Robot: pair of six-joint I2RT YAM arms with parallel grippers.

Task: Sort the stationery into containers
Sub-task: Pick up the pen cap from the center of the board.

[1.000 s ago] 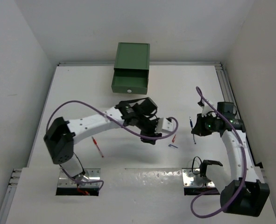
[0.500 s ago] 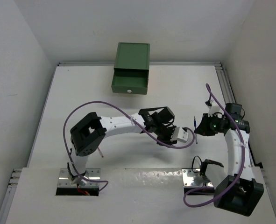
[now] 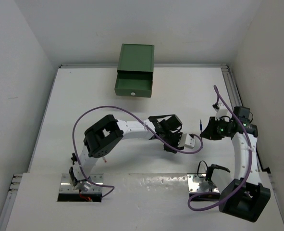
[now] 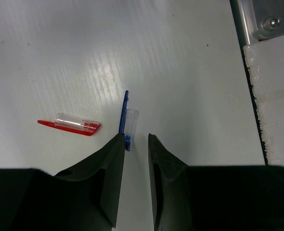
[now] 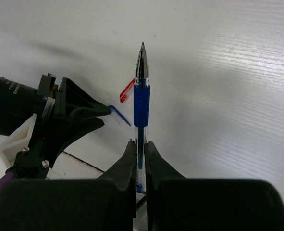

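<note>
Right pincer (image 5: 141,143) clamps the blue pen (image 5: 142,91), blue cap (image 4: 128,122) and red cap (image 4: 72,126) lie close, green drawer (image 3: 133,88) stands open.

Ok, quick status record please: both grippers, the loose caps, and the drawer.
left gripper: jaws apart, end of the blue cap in the gap, not clamped
right gripper: shut on the blue pen, uncapped, tip pointing away from it
red cap: lying flat beside the blue cap, not touching it
green cabinet: far side, drawer pulled out, contents not visible
</note>
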